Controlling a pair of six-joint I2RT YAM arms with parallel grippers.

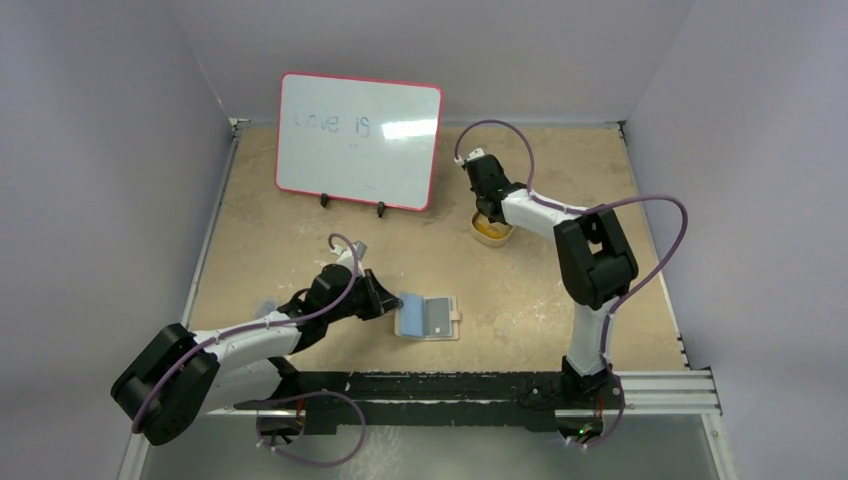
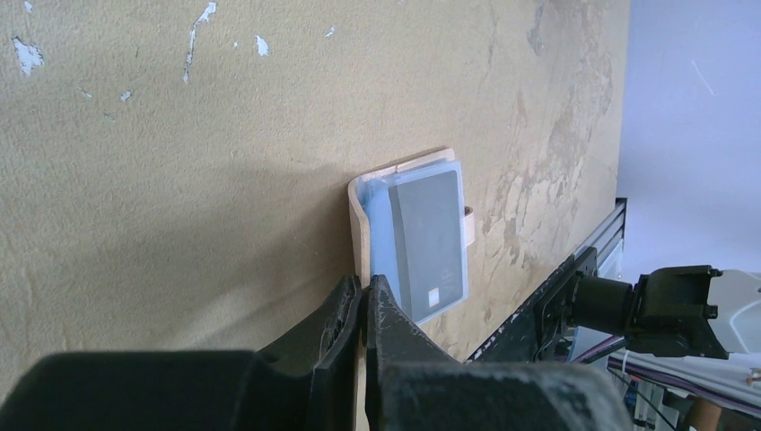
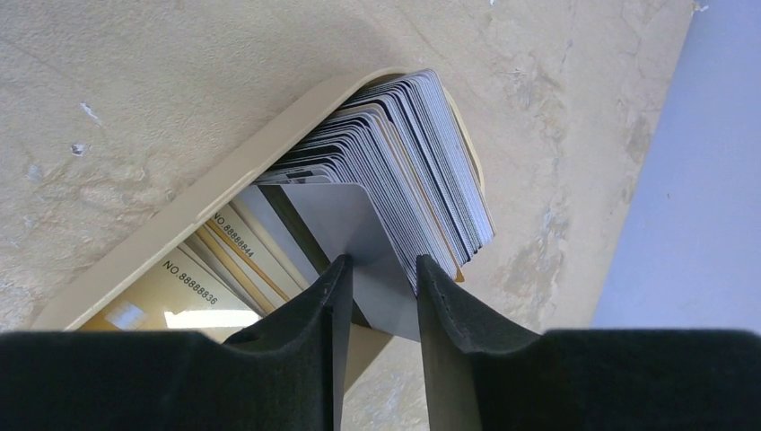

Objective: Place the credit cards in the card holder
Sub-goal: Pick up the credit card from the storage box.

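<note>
From above and behind I see the whole bench (image 1: 300, 220); my wrist views peer closely past their fingers (image 2: 399, 350), the left sharing the card holder (image 1: 430, 318) with overhead.

We see the card holder (image 1: 430, 317) lying open on the tabletop (image 1: 560, 290). It is tan outside, and its pale blue-grey pockets face up with a dark grey card (image 2: 432, 235) tucked into one. The credit cards (image 3: 408, 148) stand on edge in a tightly fanned stack in a tan dish (image 3: 206, 193), well apart from the holder. A dark-striped grey card (image 3: 336, 220) leans out at the front.
</note>
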